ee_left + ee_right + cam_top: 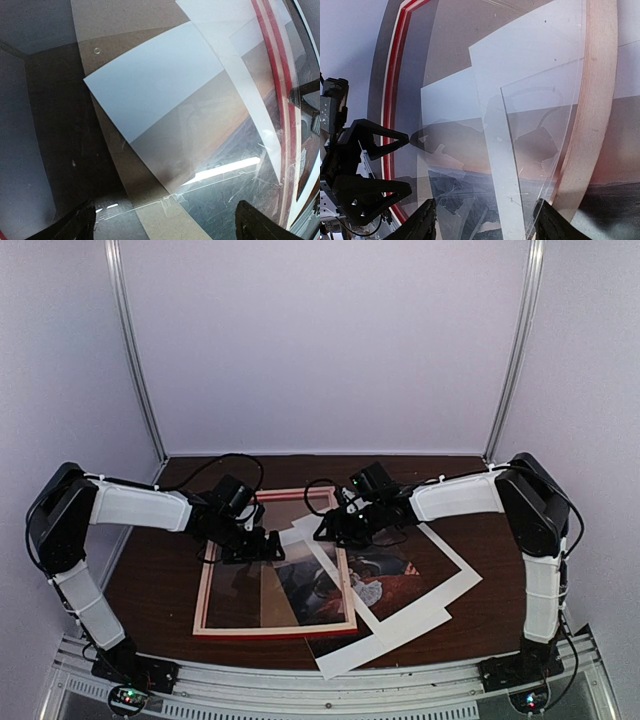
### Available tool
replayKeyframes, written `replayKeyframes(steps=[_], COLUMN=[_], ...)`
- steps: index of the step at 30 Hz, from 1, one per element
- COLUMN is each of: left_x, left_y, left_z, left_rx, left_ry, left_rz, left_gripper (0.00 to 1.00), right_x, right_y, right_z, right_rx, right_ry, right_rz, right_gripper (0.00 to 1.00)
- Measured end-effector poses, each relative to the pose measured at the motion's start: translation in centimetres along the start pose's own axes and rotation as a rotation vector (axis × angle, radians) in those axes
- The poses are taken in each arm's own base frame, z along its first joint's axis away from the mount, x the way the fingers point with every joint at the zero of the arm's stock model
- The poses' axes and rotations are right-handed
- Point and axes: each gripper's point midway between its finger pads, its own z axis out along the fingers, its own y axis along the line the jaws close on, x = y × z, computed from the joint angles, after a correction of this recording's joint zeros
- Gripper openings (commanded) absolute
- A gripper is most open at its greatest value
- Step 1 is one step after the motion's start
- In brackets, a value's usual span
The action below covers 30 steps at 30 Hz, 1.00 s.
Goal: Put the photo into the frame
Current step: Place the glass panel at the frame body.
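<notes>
Top external, left hand [268, 545] and right hand [328, 528] released over frame [270, 631], photo [405, 575] beneath right hand

Flat on the worktop [150, 585], left of centre, lies the frame [275, 631]. Its pale wooden back is up, red shows along its outer edges, and its near rail sits close to the near edge. The photo [400, 570] is flat too but askew, with its white margins reaching toward the near right corner. The frame's right rail crosses it, and part of the dark reddish print shows inside the frame.
</notes>
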Motion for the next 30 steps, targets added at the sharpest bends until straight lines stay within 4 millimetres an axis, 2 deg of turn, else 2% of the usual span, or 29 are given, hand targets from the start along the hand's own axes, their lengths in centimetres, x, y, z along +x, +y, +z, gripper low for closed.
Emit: replayKeyframes(steps=[15, 30], left_x=[0.1, 0.1], left_y=[-0.1, 0.1], left_z=[0.0, 0.0], left_rx=[-0.003, -0.015], left_ry=[0.002, -0.001], left_rz=[0.005, 0.012], left_gripper=[0.97, 0.98], right_x=[0.1, 0.0], right_y=[-0.5, -2.0], right_z=[-0.8, -1.6], right_rx=[0.062, 0.158], right_ry=[-0.014, -0.026], right_rz=[-0.037, -0.066], right_gripper=[0.69, 0.69])
